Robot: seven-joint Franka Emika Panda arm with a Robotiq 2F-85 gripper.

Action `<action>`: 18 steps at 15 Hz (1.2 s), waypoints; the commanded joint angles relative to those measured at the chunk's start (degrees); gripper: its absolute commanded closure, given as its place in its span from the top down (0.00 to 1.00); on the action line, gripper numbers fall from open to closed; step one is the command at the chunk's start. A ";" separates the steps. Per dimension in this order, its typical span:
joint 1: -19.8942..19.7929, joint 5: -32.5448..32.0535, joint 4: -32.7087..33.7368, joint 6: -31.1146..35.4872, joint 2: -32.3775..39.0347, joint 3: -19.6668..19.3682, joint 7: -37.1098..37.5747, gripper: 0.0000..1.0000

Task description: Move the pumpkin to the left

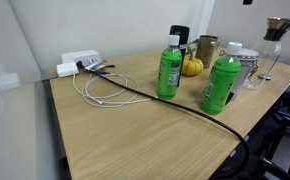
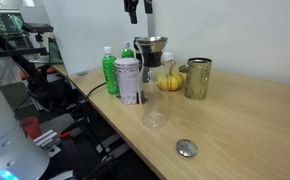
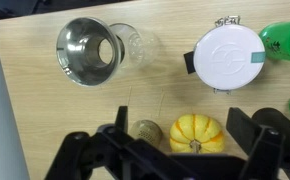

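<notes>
Two green bottles stand on the worktop (image 1: 115,130): one bottle (image 1: 168,68) is just beside the pumpkin (image 1: 191,67), and a second bottle (image 1: 221,85) is nearer the camera on the pumpkin's other side. In an exterior view we see a metal cup (image 1: 207,48) close behind the pumpkin and a dripper (image 1: 275,35) further along the worktop. A black cable (image 1: 135,92) runs across the wood past the first bottle, with a white adapter (image 1: 80,62) well apart from the group and a white cord reaching close to that bottle's base. In an exterior view a clear glass (image 2: 155,105) stands in front of the pumpkin, the cup is just beside it, and a small round lid (image 2: 188,148) lies flat near the worktop edge.

The tool (image 2: 139,10) hangs high above this cluster, touching nothing. In the wrist view we see its fingers (image 3: 95,155) spread wide and holding nothing, with the pumpkin framed in the gap between them, down on the worktop. There the dripper and a white-lidded jar (image 3: 225,58) lie beyond the pumpkin, the bottles are at one edge, and the metal cup sits just beside the pumpkin.
</notes>
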 commanded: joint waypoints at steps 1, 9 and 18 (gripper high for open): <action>1.04 -0.27 0.13 -0.21 0.07 -0.90 0.26 1.00; 1.77 1.19 1.40 2.01 2.51 -1.00 0.72 1.00; 3.00 -3.34 3.57 18.34 15.95 -1.34 1.86 1.00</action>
